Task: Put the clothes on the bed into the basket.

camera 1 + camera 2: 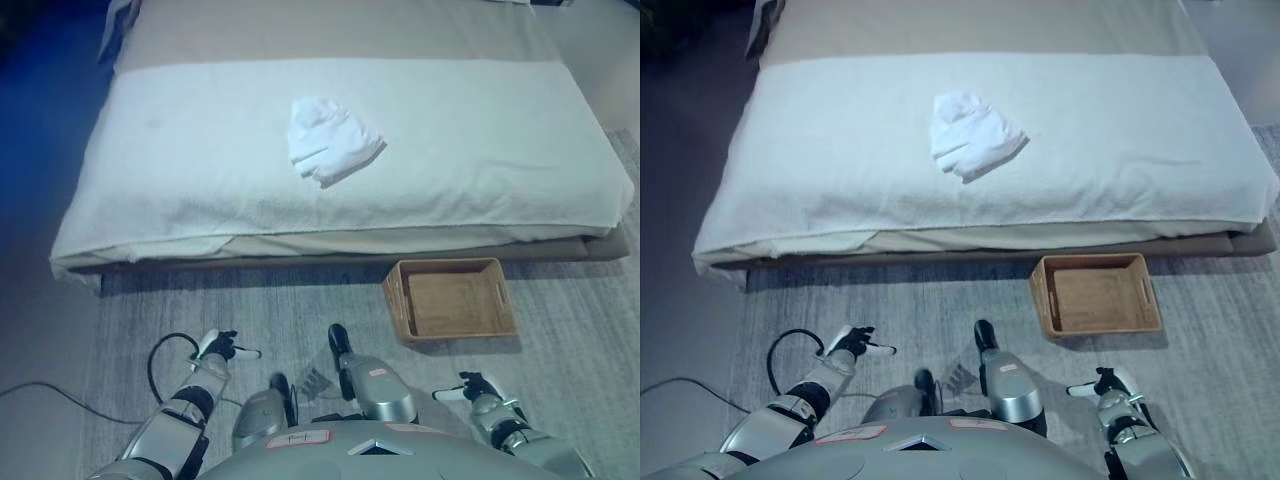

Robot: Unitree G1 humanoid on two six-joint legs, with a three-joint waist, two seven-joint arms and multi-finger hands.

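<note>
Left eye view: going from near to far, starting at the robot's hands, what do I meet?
Left hand and right hand low over the rug → wooden basket on the floor by the bed's edge → white clothes lying on the bed.

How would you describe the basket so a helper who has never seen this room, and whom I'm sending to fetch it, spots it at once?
Start from the wide bed with the white cover and look along its near edge toward the robot's right. There, on the grey carpet just off the bed, stands the basket. It is a low, rectangular, brown wooden box with a slot handle in its side, open on top and empty, the only container in sight.
</note>
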